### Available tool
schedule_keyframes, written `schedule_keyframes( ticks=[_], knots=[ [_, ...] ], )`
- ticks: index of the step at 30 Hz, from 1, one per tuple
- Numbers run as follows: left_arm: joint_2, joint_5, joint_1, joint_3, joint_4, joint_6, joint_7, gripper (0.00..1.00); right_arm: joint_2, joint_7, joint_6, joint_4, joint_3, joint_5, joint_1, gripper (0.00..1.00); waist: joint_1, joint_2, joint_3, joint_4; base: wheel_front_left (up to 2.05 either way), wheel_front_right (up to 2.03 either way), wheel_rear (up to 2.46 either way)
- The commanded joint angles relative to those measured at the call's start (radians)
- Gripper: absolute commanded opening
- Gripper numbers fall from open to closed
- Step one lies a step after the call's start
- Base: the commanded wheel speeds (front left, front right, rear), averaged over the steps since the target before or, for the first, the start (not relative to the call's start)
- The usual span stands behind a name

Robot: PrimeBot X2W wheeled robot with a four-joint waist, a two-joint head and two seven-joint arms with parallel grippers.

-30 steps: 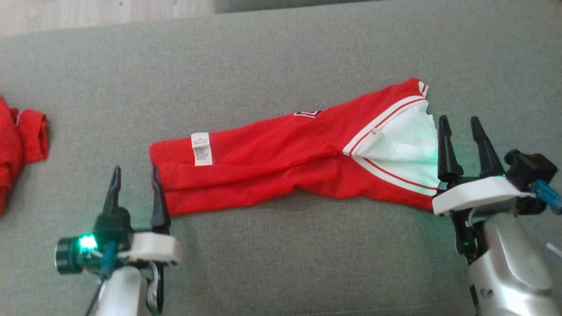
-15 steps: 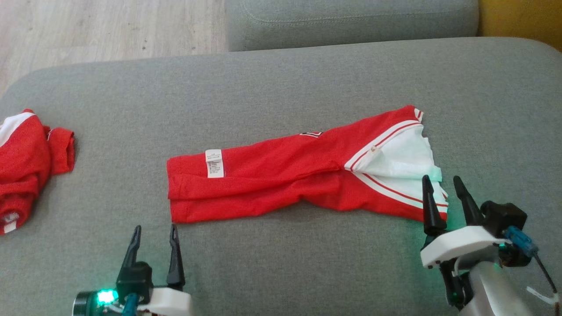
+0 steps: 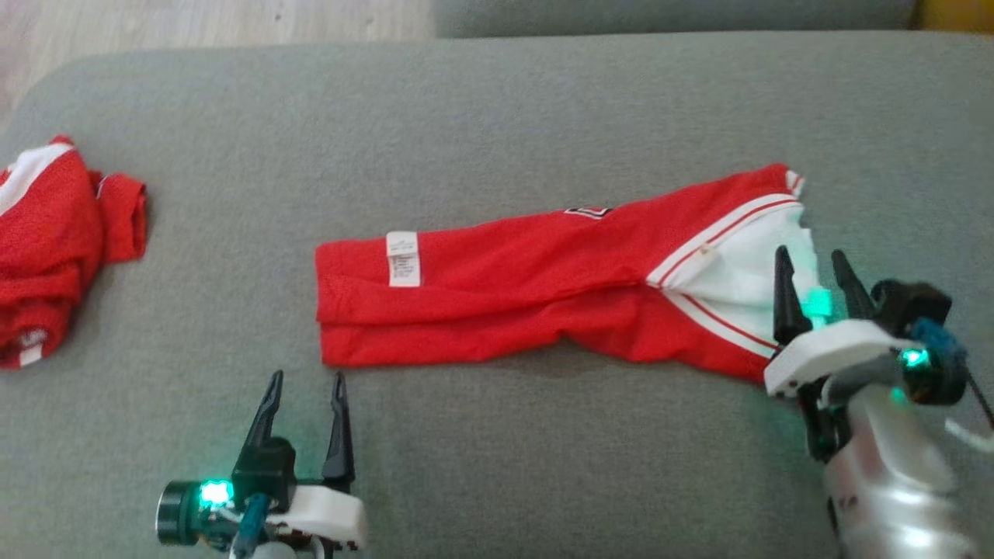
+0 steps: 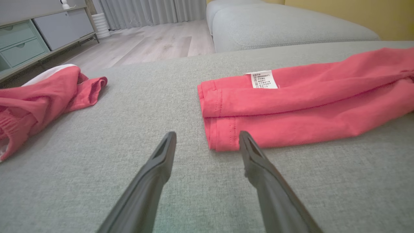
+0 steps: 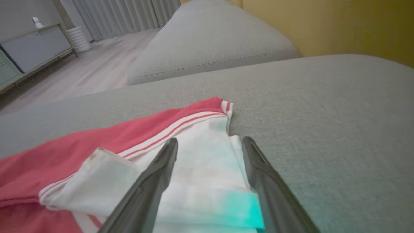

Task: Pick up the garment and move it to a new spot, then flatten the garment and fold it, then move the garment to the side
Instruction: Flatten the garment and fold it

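Since the long folded red knit garment runs left-to-right across the grey sofa cushion, the left tool waits released near its hem; the right tool, also released, overhangs its white collar end.

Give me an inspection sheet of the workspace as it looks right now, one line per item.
Surface: grey sofa cushion.
Job's things: red garment folded into a long strip, lying flat; label at its left end, white panel at its right.
Clutter: second red garment bunched at the left edge.
Grippers: left gripper open, short of the hem, apart from it; right gripper open over the white panel, holding nothing.
Cables: teal lead at left wrist, white lead at right.
Surroundings: wood floor, cabinet, curtains, yellow wall.
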Motion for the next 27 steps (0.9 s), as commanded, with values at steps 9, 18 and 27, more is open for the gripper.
schedule_keyframes(
  ticks=[9, 18, 27],
  knots=[
    [0.005, -0.014, -0.061, 0.001, -0.001, 0.003, -0.005, 1.0, -0.053, -0.01, -0.001, 0.238, -0.1, -0.086, -0.128, 1.0, -0.0002, 0.0, 0.068, 0.075, 0.0, 0.0, 0.0],
    [0.005, -0.026, -0.063, 0.0, -0.006, 0.012, -0.005, 1.0, -0.006, -0.007, -0.001, 0.355, 0.012, 0.056, -0.144, 1.0, -0.0002, 0.0, 0.078, 0.086, 0.0, 0.0, 0.0],
    [0.005, -0.04, -0.056, -0.011, -0.003, 0.016, -0.005, 1.0, -0.035, -0.005, -0.001, 0.311, 0.18, 0.238, -0.115, 0.0, -0.0002, 0.0, 0.054, 0.065, 0.0, 0.0, 0.0]
  ],
)
